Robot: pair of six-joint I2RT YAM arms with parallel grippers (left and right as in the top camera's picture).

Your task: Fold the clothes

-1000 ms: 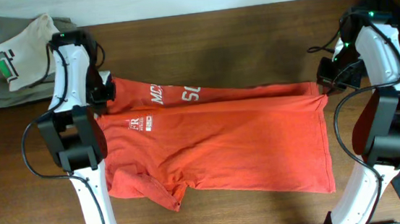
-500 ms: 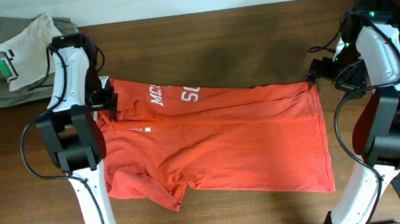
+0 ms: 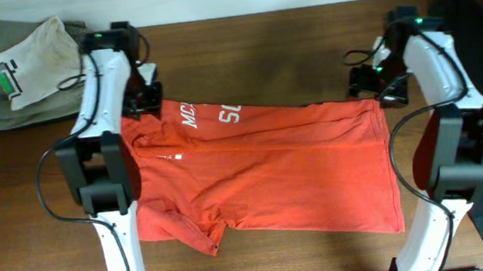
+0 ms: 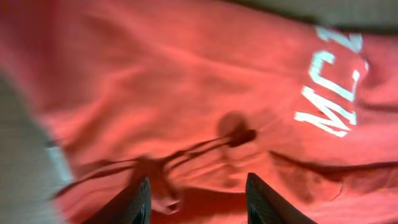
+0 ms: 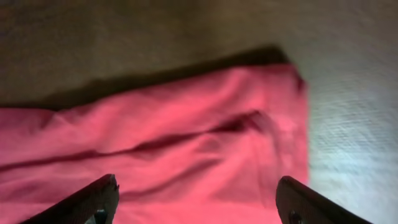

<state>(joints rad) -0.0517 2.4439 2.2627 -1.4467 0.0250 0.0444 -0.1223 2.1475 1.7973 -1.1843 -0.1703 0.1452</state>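
Note:
The clothes, a red-orange T-shirt (image 3: pixel 271 168) with white lettering (image 3: pixel 209 116), lie spread across the table with the far edge folded over. My left gripper (image 3: pixel 145 98) hovers over the shirt's far left corner near the collar. In the left wrist view its jaws (image 4: pixel 199 205) stand open above wrinkled red cloth (image 4: pixel 186 93), holding nothing. My right gripper (image 3: pixel 368 80) hangs just past the shirt's far right corner. In the right wrist view it (image 5: pixel 199 205) is wide open over the hem corner (image 5: pixel 273 118), with nothing between the fingers.
A pile of olive folded pieces with a white tee (image 3: pixel 17 72) on top sits at the far left of the wooden table (image 3: pixel 261 55). A dark garment (image 3: pixel 480 9) lies at the right edge behind the right arm.
Both grippers have opened and let go of the shirt's far edge. They have lifted and drawn back toward the far side, the left one shifting right, the right one shifting left.

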